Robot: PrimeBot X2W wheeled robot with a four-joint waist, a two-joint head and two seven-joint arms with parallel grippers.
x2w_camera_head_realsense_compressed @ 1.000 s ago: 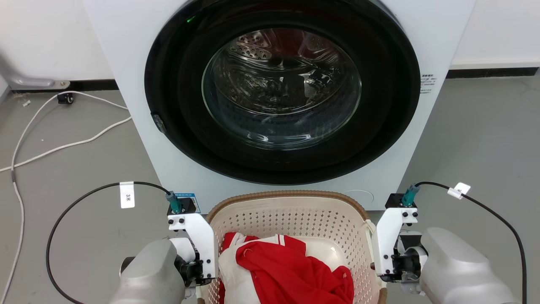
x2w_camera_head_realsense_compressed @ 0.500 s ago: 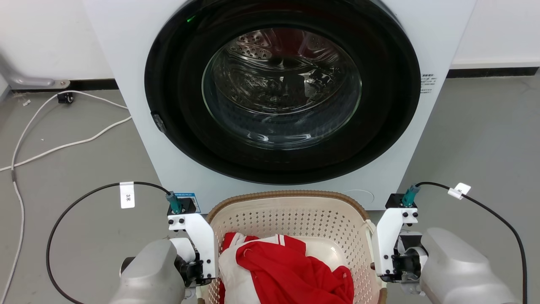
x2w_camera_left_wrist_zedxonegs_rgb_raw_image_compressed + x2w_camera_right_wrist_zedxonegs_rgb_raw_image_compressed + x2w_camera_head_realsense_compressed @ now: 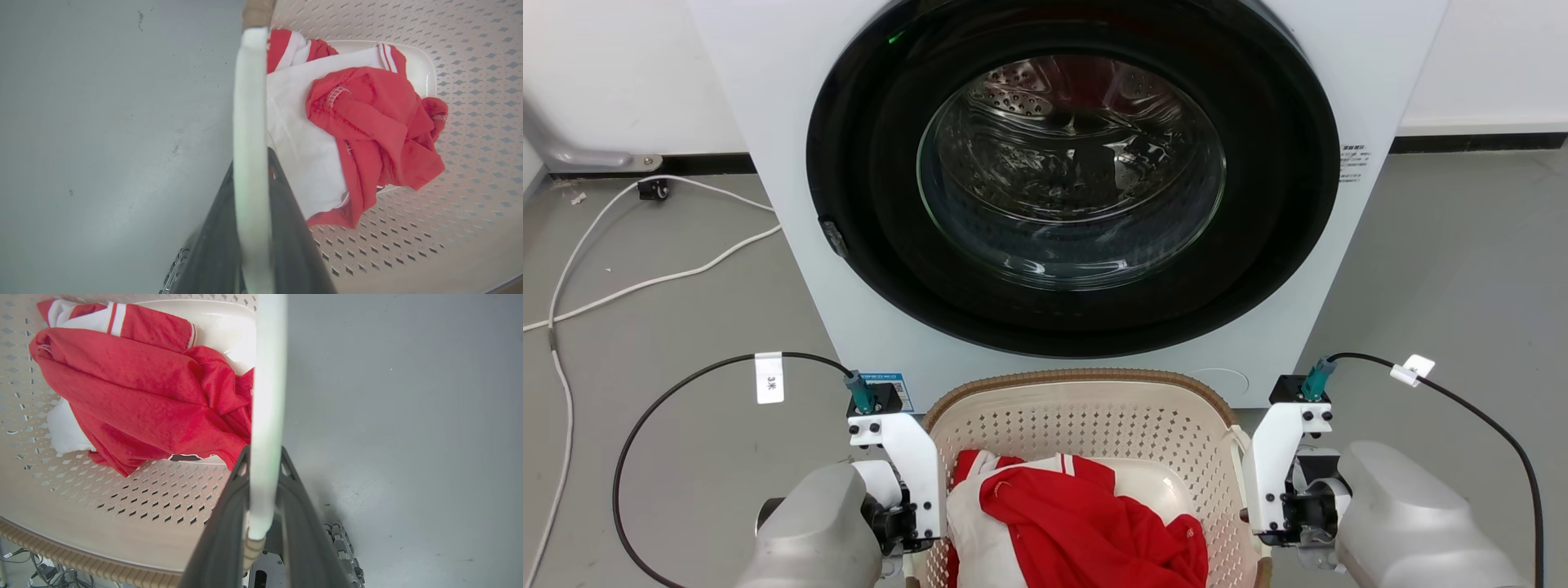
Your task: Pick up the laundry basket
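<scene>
Laundry basket (image 3: 1086,378): cream, perforated, with a brown woven-look rim. It sits low centre in the head view, just in front of the washing machine and between the two wrists.
Orientation: mouth up, level. The rounded far end points at the machine door and the handles sit on the robot's left and right sides.
Long axis: cannot tell. The near end is cut off by the bottom edge of the head view.
Support: cannot tell whether it rests on the floor.
Contents: red-and-white garment (image 3: 1078,523), crumpled on the basket floor, red cloth on top.
Left handle (image 3: 249,94): white band running up the middle of the left wrist view.
Left gripper (image 3: 251,161): dark fingers closed tight on either side of the left handle, pinching it.
Right handle (image 3: 267,375): white band, upright in the right wrist view.
Right gripper (image 3: 264,451): fingers pressed against both faces of the right handle, clamping it.
Washing machine (image 3: 768,122): white front-loader, wider than the basket.
Door (image 3: 1072,171): closed, black ring around glass, with the steel drum visible behind it.
Floor (image 3: 1445,269): plain grey.
White cable (image 3: 645,282): loose on the floor, to the left of the machine.
</scene>
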